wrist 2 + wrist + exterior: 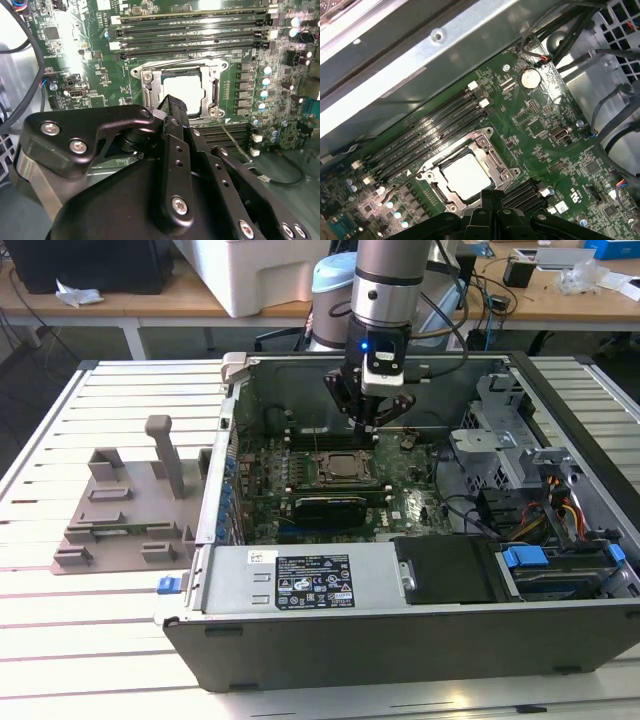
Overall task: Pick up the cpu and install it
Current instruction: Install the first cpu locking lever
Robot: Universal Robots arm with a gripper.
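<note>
The cpu (466, 175) has a pale, smooth matt metal top, ringed by the socket frame (492, 150) of bare, slightly shiny metal. The circuit board (540, 125) is glossy green. The gripper (172, 107) is matt black metal with bright screws. The computer case (400, 640) is dull grey sheet metal on a ribbed pale metal worktop (60, 640).

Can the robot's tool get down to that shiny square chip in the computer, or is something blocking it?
Probably yes. The tool hangs just above the cpu, which lies in the open socket on the motherboard. The computer case has its side off, and nothing sits between the tool and the chip.
</note>
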